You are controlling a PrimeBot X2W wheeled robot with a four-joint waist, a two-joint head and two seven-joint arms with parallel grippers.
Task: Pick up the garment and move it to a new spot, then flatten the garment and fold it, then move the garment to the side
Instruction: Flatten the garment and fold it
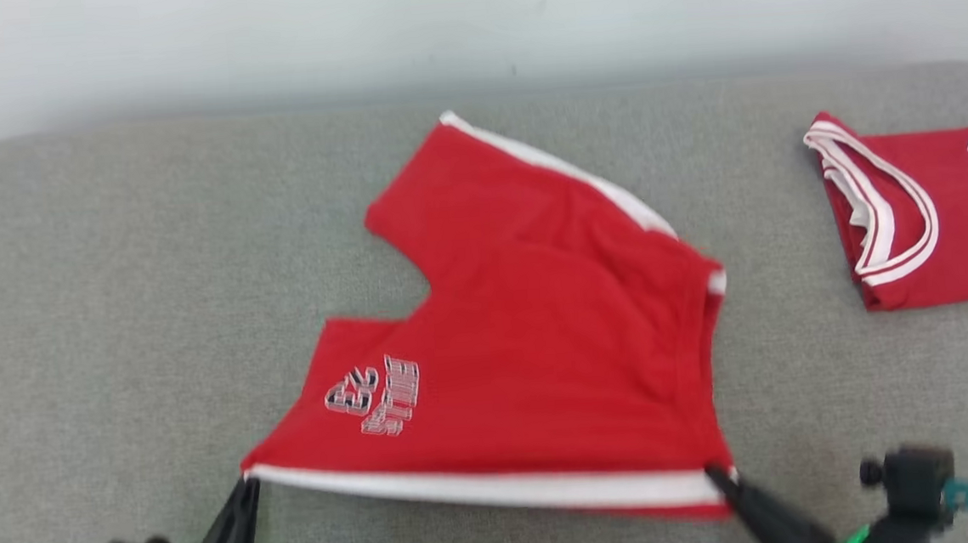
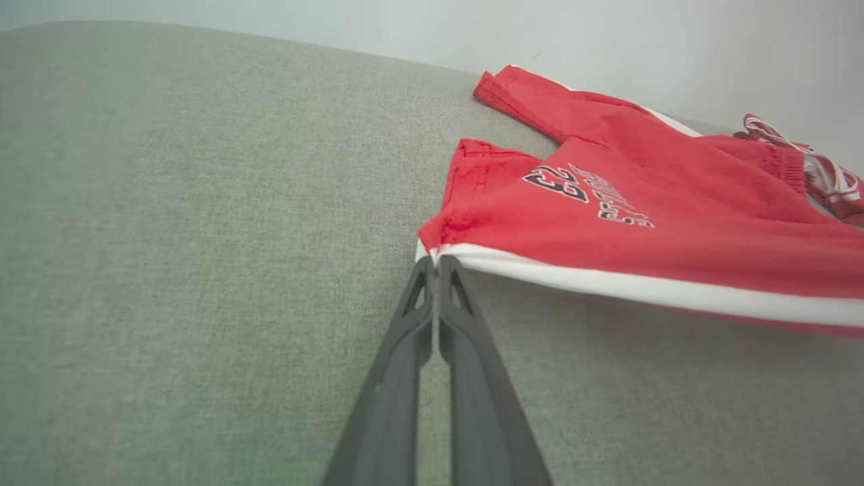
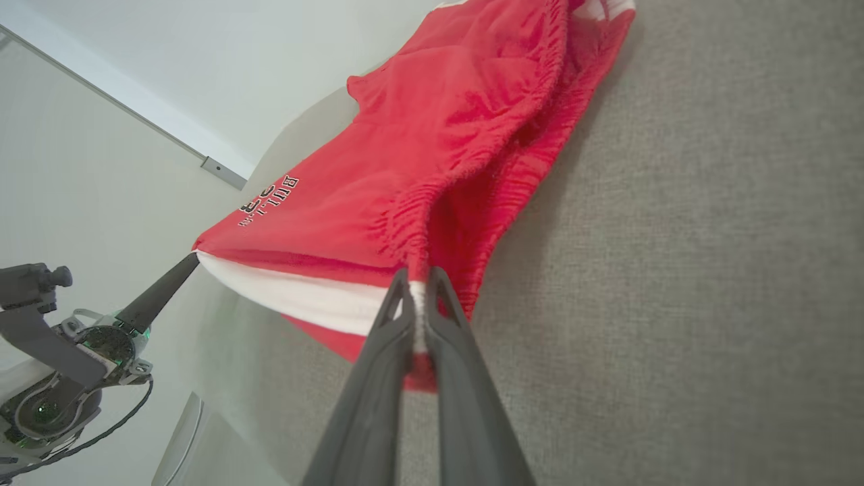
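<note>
**Position of the garment.** The red shorts (image 1: 523,345) lie on the grey padded surface (image 1: 110,289), to the left of the folded red jersey (image 1: 922,207) and well apart from it. The far leg rests on the surface. The near edge, marked by a white stripe (image 1: 482,485), is raised slightly and drawn straight between the two grippers.

**Gripper state.**
- The left gripper (image 1: 247,484) is pressed together on the stripe corner farthest from the jersey, at the leg hem beside the printed number (image 1: 373,397).
- The right gripper (image 1: 715,475) is pressed together on the stripe corner nearest the jersey, where the gathered waistband (image 3: 472,169) meets the stripe. White cloth shows between its fingertips in the right wrist view.

**Step in hand.** Judged from the taut near edge and the slack middle, this is the flattening step. The shorts are spread but not yet flat: the cloth is creased near the waistband, on the side facing the jersey.

**Next move.**
1. Keep both pinches closed and the stripe under even tension.
2. Lower both corners together to the surface, drawing away from the far leg so the creases pull out.
3. Release only once the edge lies flat.
4. Keep the right corner off the jersey.
</note>
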